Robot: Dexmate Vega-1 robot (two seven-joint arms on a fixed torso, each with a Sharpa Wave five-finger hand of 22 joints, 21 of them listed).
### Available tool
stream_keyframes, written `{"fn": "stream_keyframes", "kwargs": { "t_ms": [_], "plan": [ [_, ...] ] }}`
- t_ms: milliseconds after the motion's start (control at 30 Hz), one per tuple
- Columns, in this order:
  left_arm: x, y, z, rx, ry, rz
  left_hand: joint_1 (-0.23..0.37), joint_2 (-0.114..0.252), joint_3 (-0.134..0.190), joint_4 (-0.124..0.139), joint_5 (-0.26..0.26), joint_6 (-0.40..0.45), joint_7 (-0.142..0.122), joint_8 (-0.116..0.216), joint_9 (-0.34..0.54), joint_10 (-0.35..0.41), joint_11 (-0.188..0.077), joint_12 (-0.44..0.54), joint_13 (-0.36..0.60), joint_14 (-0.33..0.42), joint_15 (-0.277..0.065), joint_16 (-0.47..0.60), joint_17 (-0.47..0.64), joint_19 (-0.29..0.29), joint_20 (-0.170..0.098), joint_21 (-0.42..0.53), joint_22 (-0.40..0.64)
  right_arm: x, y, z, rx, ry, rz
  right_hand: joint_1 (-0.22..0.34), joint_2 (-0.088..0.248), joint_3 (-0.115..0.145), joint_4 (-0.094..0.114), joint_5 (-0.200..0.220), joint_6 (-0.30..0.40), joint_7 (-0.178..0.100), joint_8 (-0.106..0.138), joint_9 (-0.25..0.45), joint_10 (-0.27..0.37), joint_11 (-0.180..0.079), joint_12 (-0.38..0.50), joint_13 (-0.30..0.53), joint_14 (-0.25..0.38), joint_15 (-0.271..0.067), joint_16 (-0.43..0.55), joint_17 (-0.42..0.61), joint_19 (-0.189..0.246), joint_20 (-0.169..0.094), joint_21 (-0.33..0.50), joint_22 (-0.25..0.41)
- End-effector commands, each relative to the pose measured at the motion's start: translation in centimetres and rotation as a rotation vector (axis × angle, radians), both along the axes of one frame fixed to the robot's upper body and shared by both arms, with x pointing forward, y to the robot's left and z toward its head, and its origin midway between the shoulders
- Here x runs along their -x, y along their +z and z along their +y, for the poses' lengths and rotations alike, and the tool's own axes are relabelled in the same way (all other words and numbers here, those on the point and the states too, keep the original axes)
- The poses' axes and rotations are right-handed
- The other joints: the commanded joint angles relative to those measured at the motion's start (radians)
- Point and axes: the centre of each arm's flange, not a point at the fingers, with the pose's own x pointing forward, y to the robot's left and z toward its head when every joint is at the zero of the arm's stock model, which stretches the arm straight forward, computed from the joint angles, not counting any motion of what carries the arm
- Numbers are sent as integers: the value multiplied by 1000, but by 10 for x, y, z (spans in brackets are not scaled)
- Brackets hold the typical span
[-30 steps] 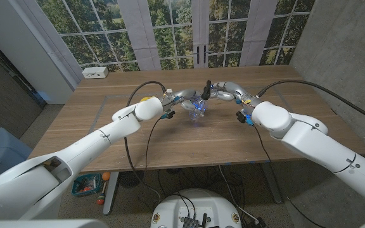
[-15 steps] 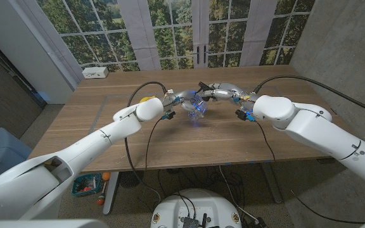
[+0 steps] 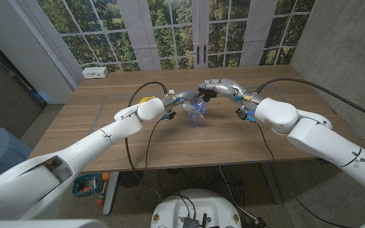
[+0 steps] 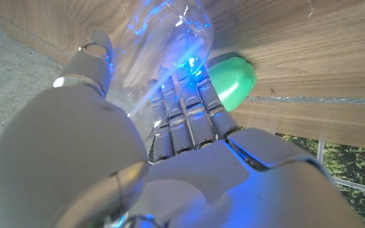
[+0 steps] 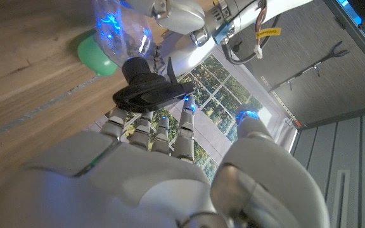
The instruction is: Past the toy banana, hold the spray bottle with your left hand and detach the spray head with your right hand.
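Beyond the yellow toy banana (image 3: 146, 99), my left hand (image 3: 181, 97) grips the clear spray bottle (image 3: 197, 109), which glows blue. The left wrist view shows my fingers (image 4: 185, 117) wrapped round the bottle (image 4: 170, 38). My right hand (image 3: 219, 86) hovers just above and behind the bottle, by the black spray head (image 3: 203, 92). In the right wrist view the spray head (image 5: 149, 88) sits at my fingertips (image 5: 160, 123), right at the neck of the bottle (image 5: 116, 28). Whether head and neck are apart I cannot tell.
A green rounded object (image 4: 232, 81) (image 5: 94, 49) lies on the wooden table (image 3: 106, 136) beside the bottle. A white box (image 3: 96, 72) stands at the far left edge. Black cables (image 3: 265, 136) loop off both forearms over the table.
My right hand has swung from the bottle's right side to above and behind it. The left hand and bottle have stayed put.
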Motion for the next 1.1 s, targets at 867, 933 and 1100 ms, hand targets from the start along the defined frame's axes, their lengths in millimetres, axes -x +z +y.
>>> {"fn": "stream_keyframes", "kwargs": {
  "t_ms": [867,933,1100],
  "plan": [
    [11,0,-2,23,-1,-43,200,216,92,81,3,175,-144,11,7,240,-230,-3,54,142,-267,-2,13,-10,-68,35,-6,-11,-54,-31,-180,-281,-3,-182,62,-53,-15,-1,-460,63,-157,-19,126,97,-21,-91,206,-7,68,-34,172,-35,-4,17],
    [11,0,-1,26,2,-43,200,216,92,81,3,175,-145,11,8,241,-230,-4,54,142,-267,-2,13,-10,-68,37,-7,-10,-54,-31,-189,-285,-10,-190,64,-55,-22,1,-435,56,-145,-20,158,74,-8,-90,271,-37,102,-21,226,-50,24,27],
    [13,0,1,26,-1,-48,200,216,92,81,3,175,-143,10,8,243,-230,-5,55,142,-267,-4,15,-12,-68,41,-8,-9,-53,-28,-175,-280,-17,-190,59,-56,-41,5,-427,53,-144,-21,181,54,-4,-94,383,-55,154,-6,362,-74,92,36]
  ]
}}
